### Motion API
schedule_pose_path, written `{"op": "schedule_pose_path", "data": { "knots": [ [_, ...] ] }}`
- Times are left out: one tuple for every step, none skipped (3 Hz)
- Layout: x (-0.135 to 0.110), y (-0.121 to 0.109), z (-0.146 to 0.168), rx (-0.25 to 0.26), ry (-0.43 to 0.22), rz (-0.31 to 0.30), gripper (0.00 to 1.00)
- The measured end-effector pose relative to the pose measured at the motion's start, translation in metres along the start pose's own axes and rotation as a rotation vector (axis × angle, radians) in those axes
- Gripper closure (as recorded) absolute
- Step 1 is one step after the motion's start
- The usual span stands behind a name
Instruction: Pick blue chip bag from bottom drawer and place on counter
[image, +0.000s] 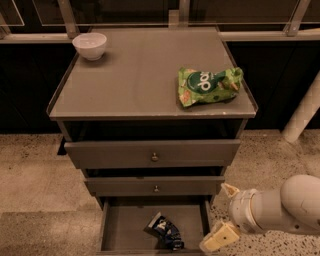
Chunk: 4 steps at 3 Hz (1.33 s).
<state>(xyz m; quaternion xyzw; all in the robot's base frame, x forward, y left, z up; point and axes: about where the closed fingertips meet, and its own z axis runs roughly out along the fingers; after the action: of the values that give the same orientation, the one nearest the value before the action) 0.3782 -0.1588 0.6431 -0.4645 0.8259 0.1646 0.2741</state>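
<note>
Beside the drawer (125, 225), the hand (220, 216) hangs open and empty. It could hit the drawer wall, missing the blue bag (165, 232).

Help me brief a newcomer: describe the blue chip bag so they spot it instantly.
Under the counter, below two knobbed drawers, the bottom drawer stands open. The blue chip bag lies on its floor, the gripper just outside its right wall. Small, dark blue, crinkled, unlike the green bag up top.
</note>
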Motion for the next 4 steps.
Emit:
{"op": "schedule_pose_path", "data": {
  "knots": [
    [0.000,0.000,0.000,0.001,0.000,0.001,0.00],
    [0.012,-0.001,0.010,0.030,-0.021,0.071,0.00],
    [0.042,-0.014,0.053,0.044,-0.036,0.177,0.00],
    [0.067,-0.021,0.123,-0.013,-0.046,0.262,0.00]
  ]
}}
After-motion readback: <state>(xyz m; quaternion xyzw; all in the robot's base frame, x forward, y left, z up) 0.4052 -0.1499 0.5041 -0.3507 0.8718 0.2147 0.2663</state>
